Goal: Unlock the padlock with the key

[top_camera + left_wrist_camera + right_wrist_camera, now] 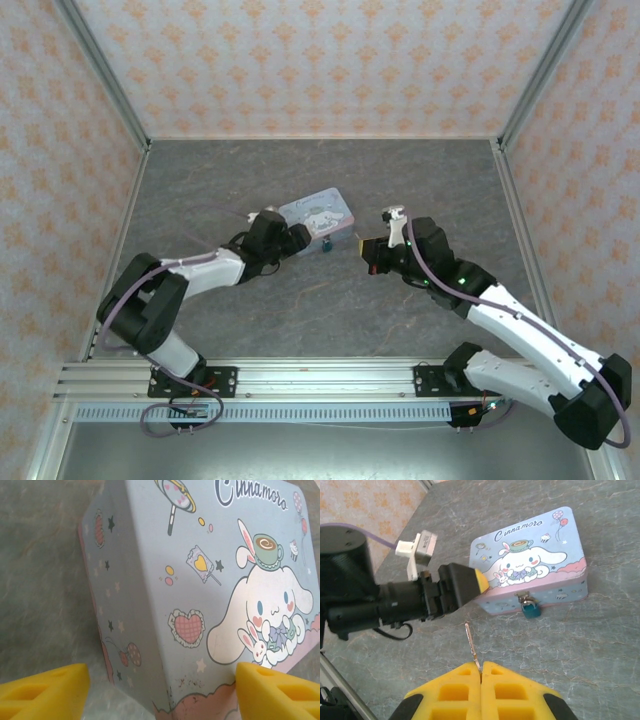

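Key in hand, lock yet to be reached: the right pincer point(481, 669) is closed on the base of a slim metal key point(471, 642), whose shaft points forward over the grey worktop point(300, 320) toward the padlock point(531, 610). The small teal padlock hangs from the clasp on the front wall of a pale-blue tin point(530, 555) and, as far as the right wrist view shows, is locked. Key and padlock are well apart, and the key points to the left of the lock rather than at it.

The left pincer point(162, 680) straddles the tin's left end with its jaws apart. One yellow finger point(280, 690) lies over the lid, while the other shows a strip of worktop between itself and the side wall.

Judged from this, fetching the key and bracing the tin look done or nearly so. Lining up the key, seating it in the keyhole and turning it all lie ahead.

The lid bears a white long-eared cartoon dog with a cup on its head, and script lettering reading "Cinnamoro", its ending cut off or too small to read.
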Tool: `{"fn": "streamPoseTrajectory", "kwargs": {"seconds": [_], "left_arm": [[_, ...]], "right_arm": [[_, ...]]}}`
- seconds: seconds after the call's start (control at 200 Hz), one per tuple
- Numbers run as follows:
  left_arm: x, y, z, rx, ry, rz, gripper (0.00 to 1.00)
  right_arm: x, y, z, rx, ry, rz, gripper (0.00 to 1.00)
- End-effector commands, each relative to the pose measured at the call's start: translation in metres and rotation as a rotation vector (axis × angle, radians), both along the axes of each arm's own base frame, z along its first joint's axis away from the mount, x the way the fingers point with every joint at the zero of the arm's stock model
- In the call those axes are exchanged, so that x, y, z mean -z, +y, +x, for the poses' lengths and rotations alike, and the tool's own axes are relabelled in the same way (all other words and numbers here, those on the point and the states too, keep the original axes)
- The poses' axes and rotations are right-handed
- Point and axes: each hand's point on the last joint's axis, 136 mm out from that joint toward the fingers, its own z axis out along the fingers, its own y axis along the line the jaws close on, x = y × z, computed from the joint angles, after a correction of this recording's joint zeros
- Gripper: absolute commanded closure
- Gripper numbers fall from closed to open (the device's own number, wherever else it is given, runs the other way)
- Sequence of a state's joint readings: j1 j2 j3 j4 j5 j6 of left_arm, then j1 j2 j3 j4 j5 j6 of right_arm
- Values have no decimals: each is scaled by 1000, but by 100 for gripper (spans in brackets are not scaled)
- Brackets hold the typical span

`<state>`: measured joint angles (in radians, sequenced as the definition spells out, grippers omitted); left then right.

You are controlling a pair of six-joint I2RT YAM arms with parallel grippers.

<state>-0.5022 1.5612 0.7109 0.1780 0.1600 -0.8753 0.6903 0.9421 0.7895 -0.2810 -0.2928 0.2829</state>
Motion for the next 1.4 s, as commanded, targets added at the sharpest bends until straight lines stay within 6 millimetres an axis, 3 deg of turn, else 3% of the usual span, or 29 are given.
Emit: {"fn": "streamPoseTrajectory", "kwargs": {"seconds": [0.0, 0.185, 0.49, 0.591, 0.771, 0.871, 0.971, 1.191, 1.391], "left_arm": [[64, 47, -65, -55, 233, 171, 24], [57, 74, -66, -106, 230, 195, 22], [46, 93, -19, -128, 211, 228, 18], [25, 90, -2, -109, 147, 228, 15], [-33, 88, 13, -59, -12, 249, 7], [-59, 87, 8, -35, -90, 237, 5], [-70, 81, -6, 8, -132, 188, 5], [-58, 69, -48, 91, -159, 92, 5], [-41, 79, -75, 57, -150, 82, 5]], "right_arm": [[-21, 13, 6, -42, -44, 49, 100], [-11, 25, 10, -77, -10, 46, 100], [9, 31, 10, -88, 41, 52, 100], [17, 37, 10, -102, 65, 71, 100], [22, 53, 15, -152, 99, 137, 100], [25, 59, 31, -161, 131, 205, 100], [30, 64, 54, -164, 161, 254, 100], [47, 100, 96, -253, 238, 282, 100], [76, 121, 133, -241, 295, 254, 100]]}}
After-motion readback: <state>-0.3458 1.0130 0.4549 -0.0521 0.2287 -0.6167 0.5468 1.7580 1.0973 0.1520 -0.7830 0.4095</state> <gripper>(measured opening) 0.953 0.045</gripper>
